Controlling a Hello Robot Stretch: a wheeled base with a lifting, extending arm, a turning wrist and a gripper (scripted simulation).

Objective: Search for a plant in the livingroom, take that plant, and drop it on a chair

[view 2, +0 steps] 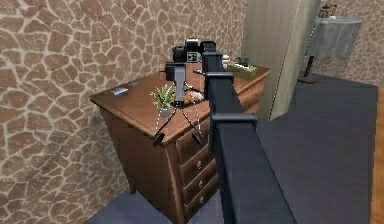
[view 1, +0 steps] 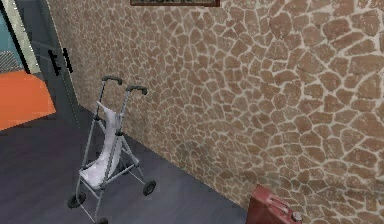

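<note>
Gripper (view 2: 177,86) at plant (view 2: 161,96) on dresser (view 2: 125,108); cannot tell whether it holds anything. You risk tipping the plant off the edge.

My arm (view 2: 235,140) hides the middle of the desk (view 2: 125,105). My gripper (view 2: 176,98) ends in front of the plant (view 2: 162,96) standing on the desk, so I cannot tell whether it holds anything. The small flat things (view 2: 240,68) at the desk's left end are too small to name. The forward view's top edge cuts off a wall picture (view 1: 175,3), and its bottom edge cuts off a red-brown box (view 1: 275,208).
</note>
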